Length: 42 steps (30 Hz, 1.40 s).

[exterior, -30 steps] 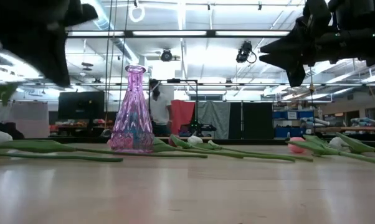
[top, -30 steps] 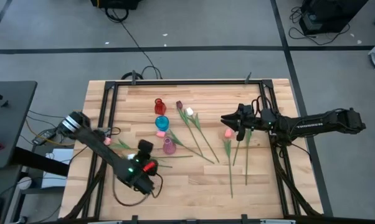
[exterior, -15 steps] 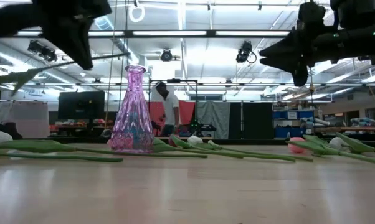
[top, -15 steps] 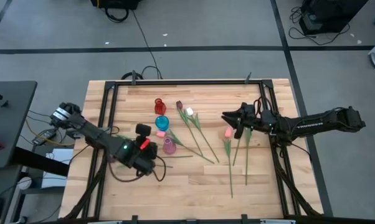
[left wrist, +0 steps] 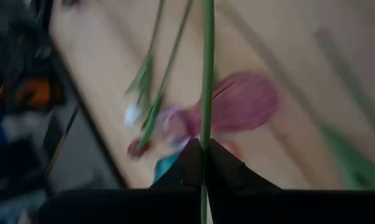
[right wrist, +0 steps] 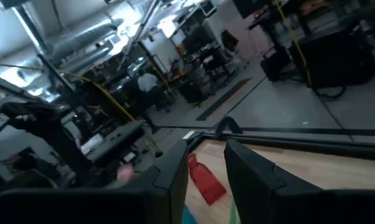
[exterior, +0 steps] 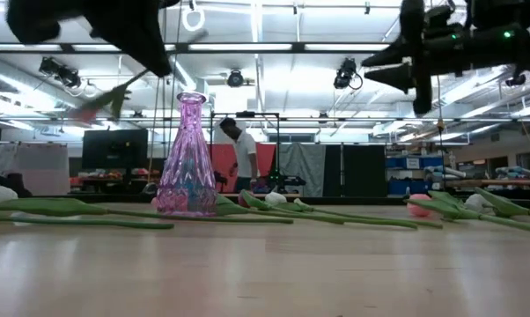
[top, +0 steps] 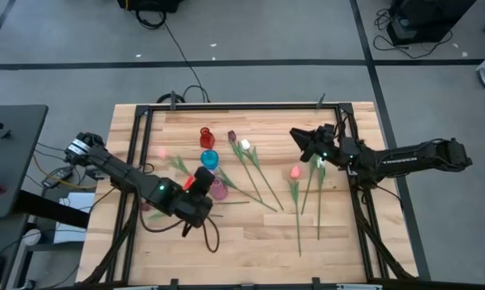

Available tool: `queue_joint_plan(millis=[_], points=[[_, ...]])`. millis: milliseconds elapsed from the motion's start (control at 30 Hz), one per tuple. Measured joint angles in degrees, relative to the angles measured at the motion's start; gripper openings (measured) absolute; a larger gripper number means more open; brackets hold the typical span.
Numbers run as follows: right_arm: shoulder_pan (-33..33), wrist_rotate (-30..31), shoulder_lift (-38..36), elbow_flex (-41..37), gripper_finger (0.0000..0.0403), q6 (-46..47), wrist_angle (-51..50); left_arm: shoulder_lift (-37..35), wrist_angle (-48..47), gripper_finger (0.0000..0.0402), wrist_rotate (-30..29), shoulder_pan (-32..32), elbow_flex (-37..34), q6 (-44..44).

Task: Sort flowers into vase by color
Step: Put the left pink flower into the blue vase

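My left gripper [top: 196, 178] is shut on a pink-headed flower [top: 161, 152] held in the air just left of the vases. Red [top: 206, 137], blue [top: 209, 159] and purple [top: 218, 189] vases stand in a row at the table's middle. The purple vase [exterior: 187, 158] shows upright in the low view. Other flowers lie flat on the wood: a white one [top: 245, 146], a maroon one [top: 232, 135] and a pink one [top: 295, 171]. My right gripper [top: 300, 138] hovers open above the far right flowers, with nothing between its fingers [right wrist: 175, 171]. My left gripper pinches the flower's thin green stem [left wrist: 206, 132] between its two fingers, below the leaves. The fingers slant downward and lie across the stem. The flower is lifted clear of the table and slants from the fingers toward the table's far left, its blurred pink head [exterior: 87, 112] lower than the gripper.
More green stems [top: 319, 201] lie on the right half of the table and a leafy stem [exterior: 80, 210] lies at the left in the low view. Black frame rails [top: 138, 145] border the tabletop. A person [exterior: 240, 158] stands in the room beyond.
My left gripper has risen and gone toward the vases, rolling as it went. The flower it holds has come off the table and swung round, its head now toward the far left. My right gripper has risen a little toward the far edge and turned, away from the pink flower.
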Motion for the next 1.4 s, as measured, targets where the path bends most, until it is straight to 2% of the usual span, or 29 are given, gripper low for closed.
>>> queue_joint_plan(millis=[67, 133, 300, 400, 667, 833, 1067, 1400], points=[[0.2, 0.3, 4.1, 3.4, 0.0119, -0.1, 0.0, -1.3, 1.8, 0.0008, 4.6, -0.4, 0.0, 2.3], [0.2, 0.2, 9.2, 7.3, 0.0119, -0.6, -0.1, -2.9, 2.0, 0.0008, 6.9, -0.9, 0.0, 3.1], [0.2, -2.6, 22.0, 17.6, 0.0119, -2.1, -0.7, -6.3, 0.7, 0.0009, 2.9, -1.9, 0.0, 2.5], [0.3, -3.8, 28.5, 22.9, 0.0119, -2.3, -0.7, -6.8, -2.1, 0.001, 2.6, -1.9, 0.0, 0.5], [0.2, -4.1, 40.6, 30.5, 0.0119, 3.6, -0.9, -6.8, -4.4, 0.0011, 2.6, -4.3, -0.6, -3.9], [-0.3, -3.9, 43.3, 31.4, 0.0119, 7.8, -0.9, -6.8, -3.9, 0.0011, 2.6, -8.0, -0.6, -4.4], [0.2, -1.2, 43.0, 31.5, 0.0119, 8.8, -0.4, -8.0, -2.3, 0.0011, 2.6, -12.3, -0.6, -4.1], [-0.1, -1.6, 40.9, 31.5, 0.0119, 7.8, -0.4, -8.7, -1.5, 0.0012, 4.0, -12.6, -0.6, -2.1]])
